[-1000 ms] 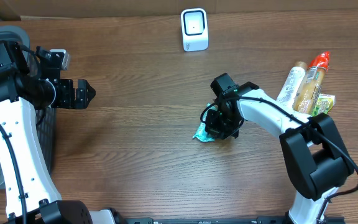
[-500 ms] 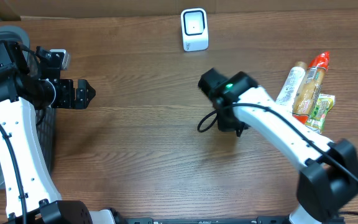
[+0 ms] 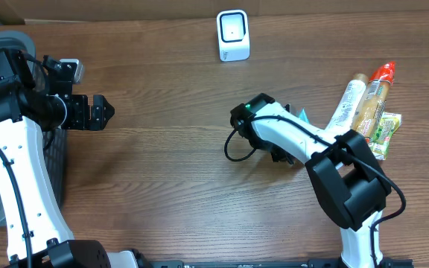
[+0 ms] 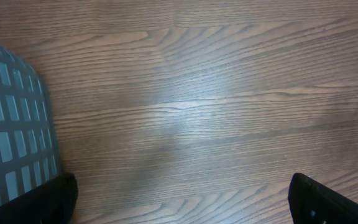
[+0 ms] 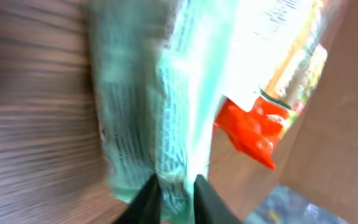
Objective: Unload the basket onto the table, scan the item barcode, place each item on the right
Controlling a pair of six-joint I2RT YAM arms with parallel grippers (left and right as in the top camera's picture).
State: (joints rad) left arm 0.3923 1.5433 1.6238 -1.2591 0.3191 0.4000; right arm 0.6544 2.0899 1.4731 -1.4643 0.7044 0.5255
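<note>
Okay, right gripper (image 5: 176, 198): I see it pinched narrow on the near edge of the teal packet (image 5: 160, 112), one fingertip on each side.
Teal packet: it fills the middle of my right wrist view, running away from the fingertips. It is blurred and the print is too smeared to read, so I cannot pick out a barcode.
Right arm (image 3: 289, 134): from overhead it is folded over the middle-right of the wooden table (image 3: 162, 171), and it covers its own gripper there.
Scanner (image 3: 233, 35): white, upright at the far edge of the table, well apart from the right arm.
Other goods (image 3: 367, 104): bottles and a green pack lie together at the right edge, near the arm. An orange-red cap (image 5: 250, 127) shows just behind the packet in the wrist view.
Left gripper (image 3: 104, 112): jaws wide, nothing between them, over bare wood on the left.
Basket (image 4: 11, 137): grey grid wall, just beside the left gripper.
</note>
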